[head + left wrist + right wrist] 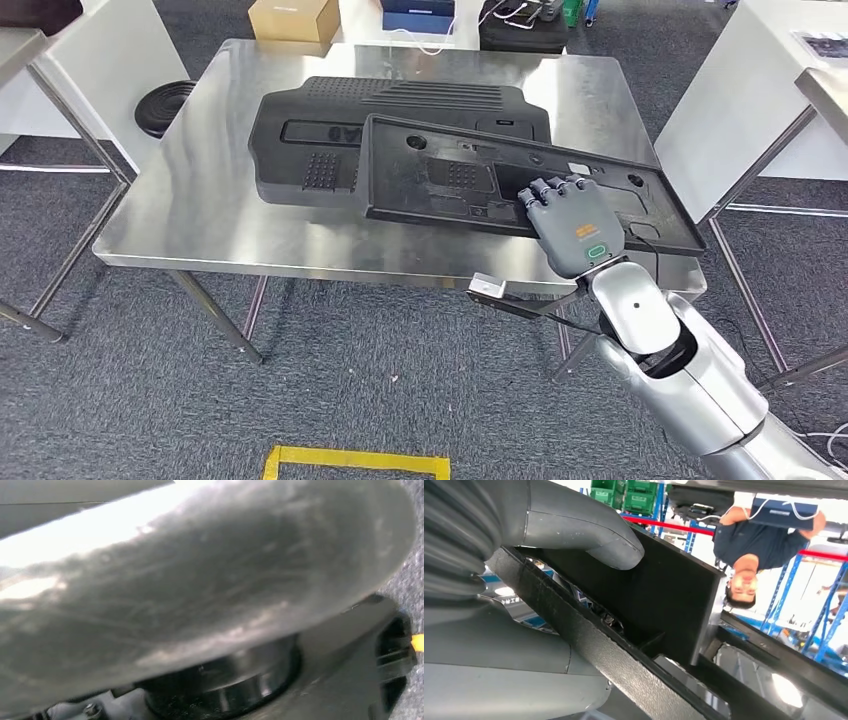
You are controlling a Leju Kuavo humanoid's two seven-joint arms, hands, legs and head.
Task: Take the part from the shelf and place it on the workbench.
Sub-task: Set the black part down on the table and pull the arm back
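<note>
The right robot hand (570,215) gripped the near edge of the black part (500,180), thumb under it. The part lay tilted, leaning on another black panel (330,130) on the steel tabletop (190,230). Lowering it flat before letting go seemed wisest. The left robot hand's state couldn't be told.

A dark grey carpeted floor (330,390) spreads under a brushed stainless-steel table on thin metal legs (200,215). At 6 o'clock, yellow tape (355,462) marks the carpet. White tables (115,60) flank it at 10 and 2 o'clock. At 12 o'clock stand a tan cardboard box (292,18), a blue box (418,14) and a black case (522,32). Blue shelving racks (794,587) stand beyond under bright light.
</note>
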